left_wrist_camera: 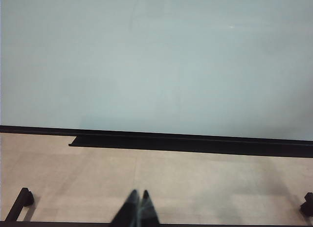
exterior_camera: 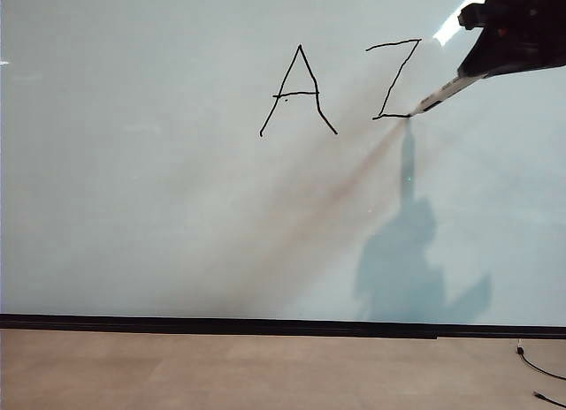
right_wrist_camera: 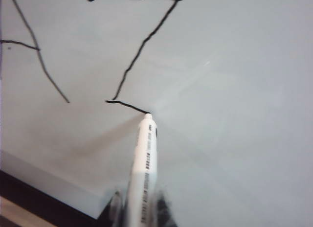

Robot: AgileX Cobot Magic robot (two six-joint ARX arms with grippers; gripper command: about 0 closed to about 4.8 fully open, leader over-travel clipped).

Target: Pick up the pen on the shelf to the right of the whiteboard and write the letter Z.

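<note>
Up at the whiteboard, right of the letter A, we see the right gripper clenched on the pen — tip touching the letter Z on its short bottom bar. Left gripper sits low near the floor, fingers pressed together, holding nothing.

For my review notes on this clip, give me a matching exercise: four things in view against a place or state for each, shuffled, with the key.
Things:
1. pen
2. letter Z
3. left gripper
4. letter A

States:
a. shut, holding nothing, low in front of the whiteboard
b. finished, left of the other letter
c. held in the right gripper, tip on the board
d. bottom bar only partly drawn

Pairs: 1-c, 2-d, 3-a, 4-b
</note>
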